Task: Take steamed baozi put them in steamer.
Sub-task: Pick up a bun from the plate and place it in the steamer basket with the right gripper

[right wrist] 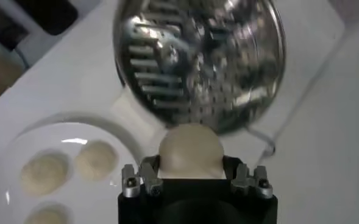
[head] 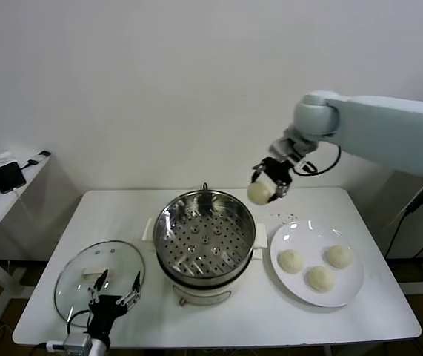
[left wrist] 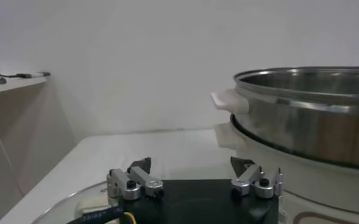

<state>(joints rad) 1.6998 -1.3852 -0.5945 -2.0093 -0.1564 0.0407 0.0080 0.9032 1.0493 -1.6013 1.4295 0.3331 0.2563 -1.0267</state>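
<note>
You are looking at four steamed baozi in all. One baozi (head: 258, 193) is sitting clamped between the fingers of the right gripper (head: 267, 181), which is hanging in the air just beyond the far right rim of the steamer (head: 204, 236), above the table (head: 359, 311). In the right wrist view that same bun (right wrist: 189, 151) is filling the gap between the two fingers, with the steamer's perforated tray (right wrist: 203, 67) showing beyond it. The other three baozi (head: 320, 278) are lying on the one white plate (head: 292, 233), which is sitting just to the right of the steamer; two are toward the far side and one nearer you. The single steamer is standing in the middle of the table, and its perforated tray is holding no buns. One glass lid (head: 74, 271) is lying flat to the left of the steamer. The left gripper (head: 113, 285) is waiting over the near edge of that lid, its fingers spread wide and gripping nothing.
</note>
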